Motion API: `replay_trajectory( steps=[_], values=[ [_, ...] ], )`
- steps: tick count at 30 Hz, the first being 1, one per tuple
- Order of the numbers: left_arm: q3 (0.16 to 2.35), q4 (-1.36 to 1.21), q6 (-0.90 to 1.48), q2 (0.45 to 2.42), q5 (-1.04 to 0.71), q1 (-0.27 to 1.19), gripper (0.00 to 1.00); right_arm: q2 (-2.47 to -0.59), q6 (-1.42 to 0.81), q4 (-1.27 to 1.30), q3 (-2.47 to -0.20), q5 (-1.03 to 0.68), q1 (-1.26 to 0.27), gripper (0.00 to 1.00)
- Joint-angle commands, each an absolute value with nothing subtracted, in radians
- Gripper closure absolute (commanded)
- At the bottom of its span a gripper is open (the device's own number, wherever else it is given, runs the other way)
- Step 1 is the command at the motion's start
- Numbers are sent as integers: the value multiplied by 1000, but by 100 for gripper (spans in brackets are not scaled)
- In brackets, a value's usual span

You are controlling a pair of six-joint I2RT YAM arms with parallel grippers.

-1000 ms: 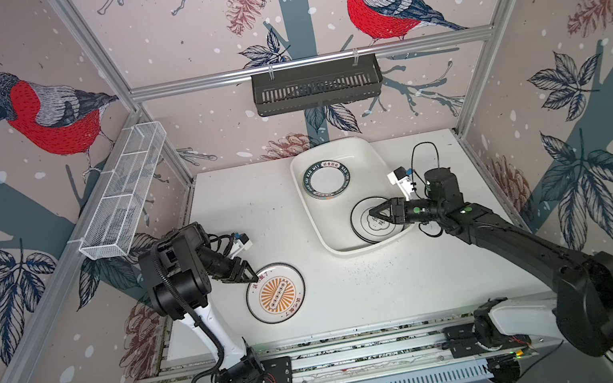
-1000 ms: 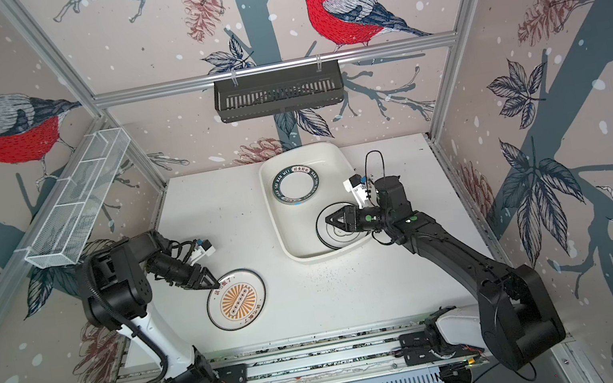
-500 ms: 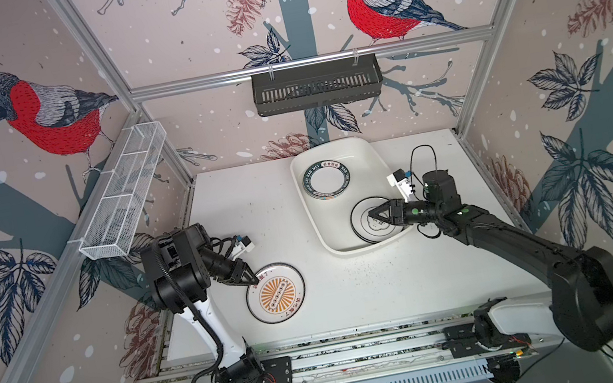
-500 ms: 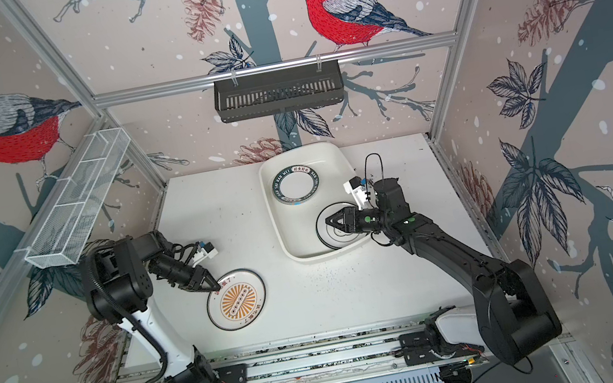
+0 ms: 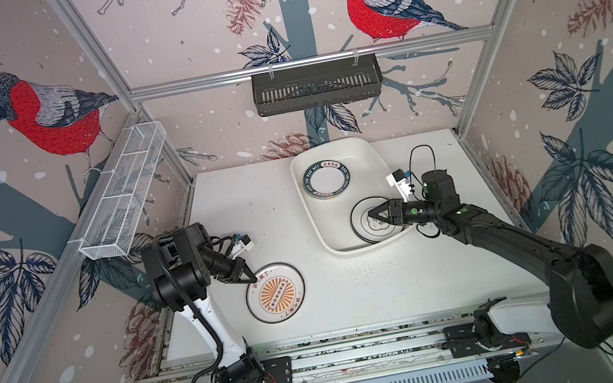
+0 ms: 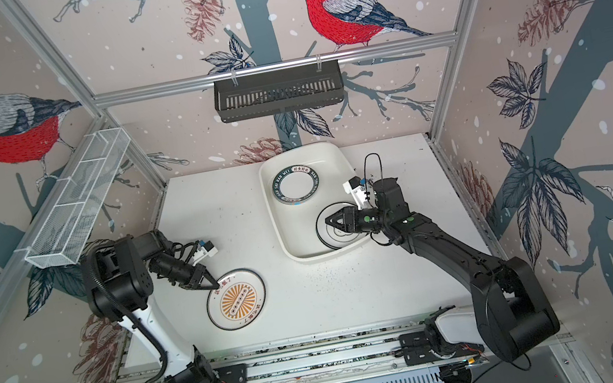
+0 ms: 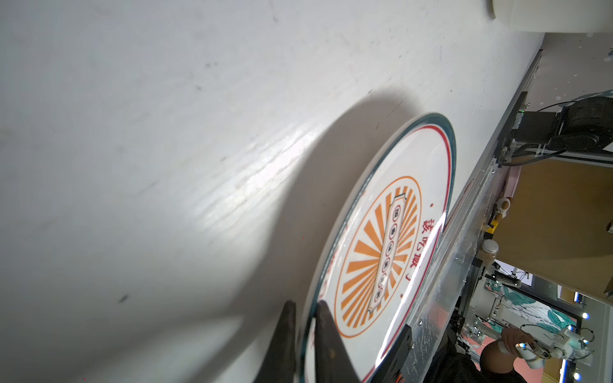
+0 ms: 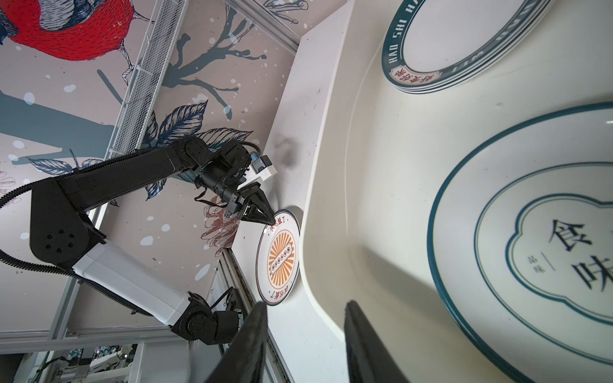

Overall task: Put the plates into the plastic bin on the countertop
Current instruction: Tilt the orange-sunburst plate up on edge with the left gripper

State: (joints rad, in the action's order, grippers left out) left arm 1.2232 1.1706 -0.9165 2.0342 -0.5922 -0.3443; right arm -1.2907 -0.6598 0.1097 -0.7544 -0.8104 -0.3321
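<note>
Left wrist view: left pincer [image 7: 305,310] grips the plate [image 7: 381,248] at its far-left rim; the bin [image 5: 370,167] lies far-right of it.

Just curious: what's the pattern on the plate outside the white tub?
Orange sunburst centre, red characters, thin dark rim on that plate; clearest in the left wrist view.

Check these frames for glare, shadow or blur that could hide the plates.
Left wrist view: glare streaks mark the sunburst plate and the countertop, with a broad shadow beside the plate. Right wrist view: sharp, the lettered-rim plate in the plastic bin reads clearly. Both top views: evenly lit, only soft shadows.
</note>
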Motion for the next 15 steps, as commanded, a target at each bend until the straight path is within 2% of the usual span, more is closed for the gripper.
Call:
replay_trajectory(
  steps=[1,8,12,15],
  values=[
    [1236,1222,-940,2038,-645,-347,86,-1292,-664,127,-764,-816,-333,60],
    [1228,1220,-948,2052,-646,-346,77,-1294,-667,132,-765,-816,-331,60],
    [1213,1216,-953,2059,-657,-347,79,-1303,-667,140,-763,-817,-331,60],
    [1210,1216,-954,2057,-660,-347,84,-1306,-667,140,-766,-819,-331,60]
  ],
)
